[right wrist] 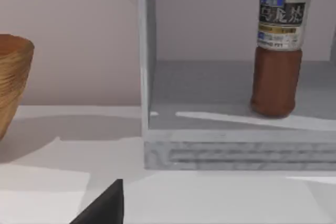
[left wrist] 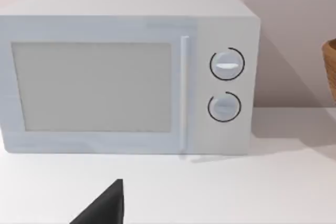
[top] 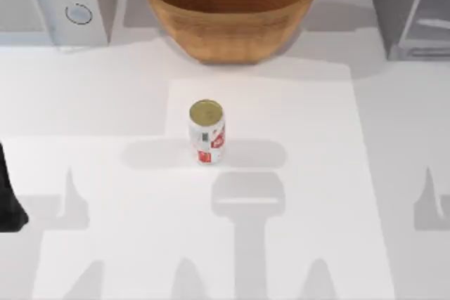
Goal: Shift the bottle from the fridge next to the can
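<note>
The can (top: 207, 131), white with red marks and a dull gold top, stands upright in the middle of the table. In the right wrist view the bottle (right wrist: 275, 77) of reddish-brown liquid stands upright on the floor of the grey fridge (right wrist: 236, 150), whose front is open toward the camera. The fridge (top: 411, 12) sits at the table's back right corner. A dark part of my right gripper (right wrist: 105, 205) shows low in its wrist view, well short of the fridge. My left gripper (left wrist: 105, 205) faces the microwave, and its arm (top: 8, 201) is a dark shape at the table's left edge.
A white microwave (top: 53, 1) with two round knobs stands at the back left. A large wooden bowl (top: 230, 5) sits at the back centre, between microwave and fridge. Bare white table (top: 295, 194) surrounds the can.
</note>
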